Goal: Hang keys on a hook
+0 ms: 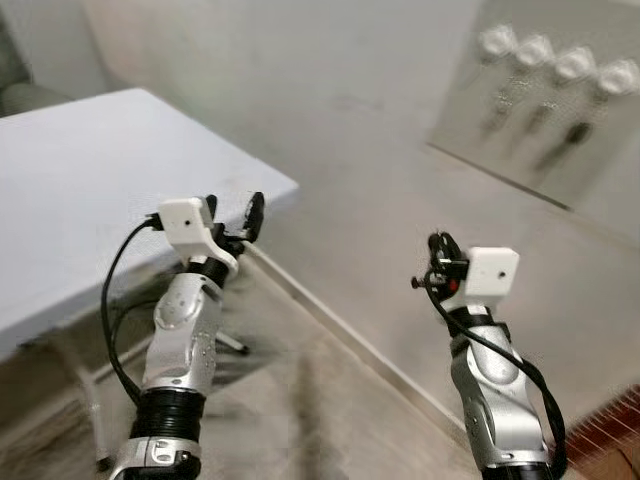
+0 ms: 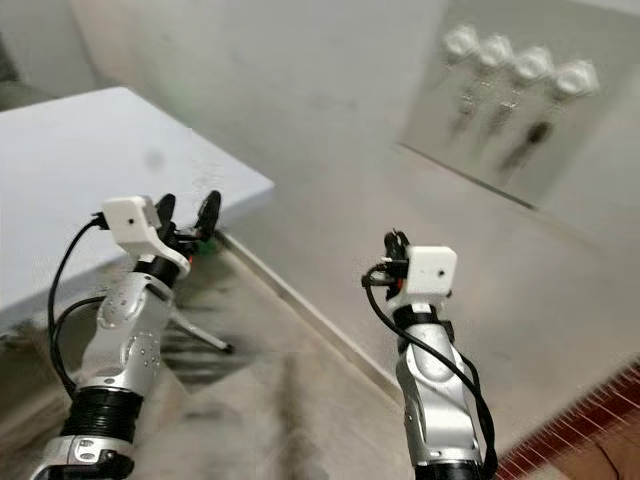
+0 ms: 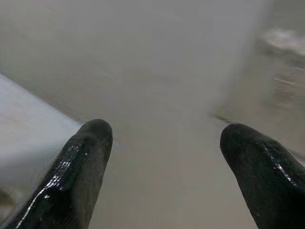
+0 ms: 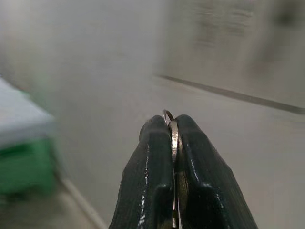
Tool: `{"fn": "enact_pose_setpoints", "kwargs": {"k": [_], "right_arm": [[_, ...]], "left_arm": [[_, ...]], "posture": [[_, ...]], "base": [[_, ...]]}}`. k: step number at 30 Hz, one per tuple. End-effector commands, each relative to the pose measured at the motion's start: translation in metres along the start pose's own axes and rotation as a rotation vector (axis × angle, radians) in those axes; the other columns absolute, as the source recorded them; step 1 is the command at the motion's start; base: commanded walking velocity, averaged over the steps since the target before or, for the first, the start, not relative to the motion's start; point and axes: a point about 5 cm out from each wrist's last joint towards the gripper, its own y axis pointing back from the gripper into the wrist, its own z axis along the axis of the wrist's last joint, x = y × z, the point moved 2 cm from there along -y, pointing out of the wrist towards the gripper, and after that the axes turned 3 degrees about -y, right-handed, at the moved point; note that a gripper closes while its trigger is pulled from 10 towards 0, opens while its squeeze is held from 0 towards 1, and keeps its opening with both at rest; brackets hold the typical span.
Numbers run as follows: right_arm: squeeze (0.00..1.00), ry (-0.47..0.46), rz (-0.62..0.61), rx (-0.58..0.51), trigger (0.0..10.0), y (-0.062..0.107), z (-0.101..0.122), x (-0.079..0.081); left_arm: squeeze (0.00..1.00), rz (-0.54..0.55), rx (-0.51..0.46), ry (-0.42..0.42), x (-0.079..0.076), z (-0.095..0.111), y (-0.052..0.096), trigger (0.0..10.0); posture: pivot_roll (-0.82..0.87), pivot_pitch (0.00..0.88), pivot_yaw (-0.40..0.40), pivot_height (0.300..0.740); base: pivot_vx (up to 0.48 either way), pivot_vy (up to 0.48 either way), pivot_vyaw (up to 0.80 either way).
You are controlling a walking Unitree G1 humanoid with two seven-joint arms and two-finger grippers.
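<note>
1. Right pincer (image 1: 436,262) is clenched on the keys (image 4: 172,143); the wrist view shows a thin silver ring and a flat metal edge pressed between the two black fingers (image 4: 147,181), with the ring's top just poking past the tips.
2. That pincer sits low and right of centre in the head view, while the hooks (image 1: 560,60) are at the upper right of the frame, well apart from it, so I judge the step in hand to be the carry towards the wall.
3. To do it well, I'd bring the pincer up and right until the exposed loop of the ring faces one white hook, keeping the grip firm; so little ring shows that the approach must be square, or the fingertips may strike the hook first.
4. A row of four round white hooks sits on a pale panel (image 1: 470,110); dark shapes hang under some, too blurred to name, so choose one that looks free.
5. Left pincer (image 1: 232,217) is released, its fingers spread wide with nothing between them, raised at left of centre beside the corner of the white surface (image 1: 90,180).
6. Keys look small, thin, shiny and metallic; only the ring and one edge can be seen.
</note>
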Motion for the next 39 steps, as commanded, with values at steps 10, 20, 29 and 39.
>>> {"fn": "enact_pose_setpoints", "kwargs": {"k": [10,20,29,39], "right_arm": [[0.00,-0.026,0.042,-0.053,10.0,0.000,0.010,0.007],[0.00,-0.029,0.053,-0.055,10.0,0.001,0.011,0.008],[0.00,-0.038,0.046,-0.055,10.0,0.002,0.010,0.007],[0.00,-0.036,0.034,-0.056,10.0,0.003,0.010,0.005]], "left_arm": [[0.00,0.041,0.017,0.054,0.004,0.000,-0.003,10.0],[0.00,0.065,0.023,0.084,0.007,-0.002,-0.002,10.0],[0.00,0.075,0.047,0.058,0.005,-0.007,0.000,10.0],[0.00,0.041,0.065,0.065,0.000,-0.010,0.001,10.0]], "posture": [[-0.03,0.000,-0.045,0.740],[-0.03,0.000,-0.047,0.740],[-0.03,0.000,-0.045,0.740],[-0.03,0.000,-0.035,0.740]], "base": [[0.000,0.000,-0.14],[0.000,0.025,0.00],[0.000,0.057,0.00],[0.000,0.000,0.00]]}}
